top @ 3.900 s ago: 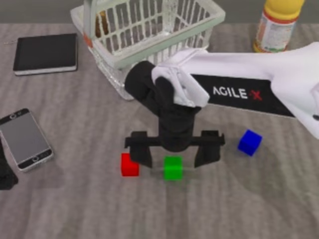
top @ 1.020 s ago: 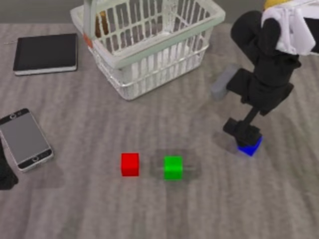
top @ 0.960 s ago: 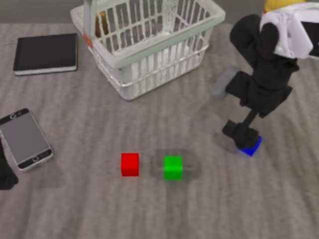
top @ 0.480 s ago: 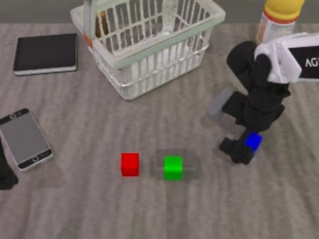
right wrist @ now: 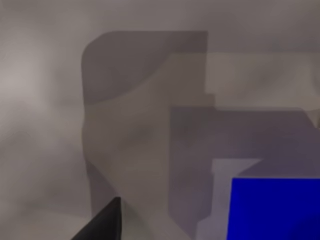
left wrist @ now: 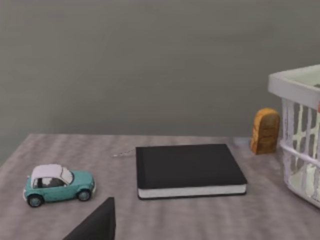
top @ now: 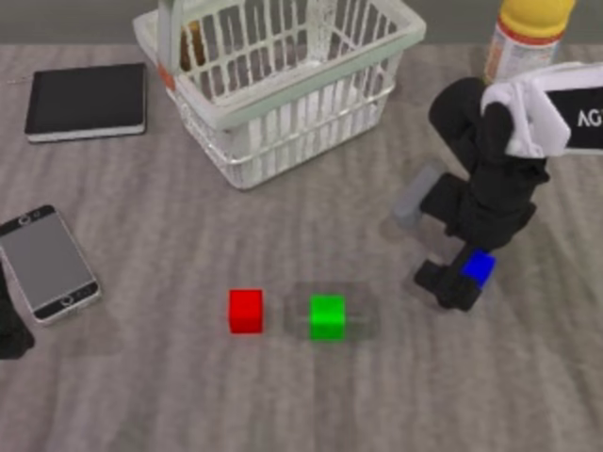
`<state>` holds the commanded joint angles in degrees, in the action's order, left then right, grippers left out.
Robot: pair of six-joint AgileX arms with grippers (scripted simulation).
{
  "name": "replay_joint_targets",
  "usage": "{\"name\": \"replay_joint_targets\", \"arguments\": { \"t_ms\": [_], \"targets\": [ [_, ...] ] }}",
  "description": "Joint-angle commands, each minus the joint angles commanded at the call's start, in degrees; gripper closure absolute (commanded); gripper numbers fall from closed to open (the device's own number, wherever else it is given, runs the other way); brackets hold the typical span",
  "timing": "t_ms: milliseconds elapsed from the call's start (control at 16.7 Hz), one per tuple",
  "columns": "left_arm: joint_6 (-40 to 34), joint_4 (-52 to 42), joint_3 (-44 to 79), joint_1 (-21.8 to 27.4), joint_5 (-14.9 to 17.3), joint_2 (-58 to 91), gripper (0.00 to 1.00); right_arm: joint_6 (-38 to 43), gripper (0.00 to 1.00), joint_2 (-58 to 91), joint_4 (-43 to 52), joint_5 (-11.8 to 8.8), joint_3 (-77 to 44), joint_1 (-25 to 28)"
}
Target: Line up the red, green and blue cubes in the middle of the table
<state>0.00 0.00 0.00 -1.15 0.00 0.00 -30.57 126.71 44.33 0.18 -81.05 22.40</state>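
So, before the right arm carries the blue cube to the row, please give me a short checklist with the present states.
1. Blue cube held in right gripper: not yet.
2. Cube lifted off the table: not yet.
3. Red cube and green cube side by side: ok.
4. Space right of green cube free: ok.
5. Left gripper parked at the table's left edge: ok.

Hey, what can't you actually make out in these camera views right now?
- Blue cube: top view, partly covered by the right gripper; right wrist view, cut off by the edge.
- Left gripper: top view, only a dark sliver at the left edge; fingers unseen.
- Brown thing behind the basket: top view, masked by the wires.
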Motion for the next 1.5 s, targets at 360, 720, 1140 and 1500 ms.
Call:
{"name": "replay_joint_targets", "arguments": {
  "t_ms": [360,720,1140,1500],
  "targets": [
    [0.0,0.0,0.0,0.0,0.0,0.0,0.00,0.0,0.83,0.0,0.0,0.0,0.0,0.0],
    [0.0,0.0,0.0,0.0,0.0,0.0,0.00,0.0,1.00,0.0,0.0,0.0,0.0,0.0],
    [0.0,0.0,0.0,0.0,0.0,0.0,0.00,0.8,1.00,-2.9,2.5,-1.0,-1.3,0.3],
    [0.0,0.0,0.0,0.0,0.0,0.0,0.00,0.7,1.00,-7.5,13.9,-1.0,-7.7,0.6]
  ]
}}
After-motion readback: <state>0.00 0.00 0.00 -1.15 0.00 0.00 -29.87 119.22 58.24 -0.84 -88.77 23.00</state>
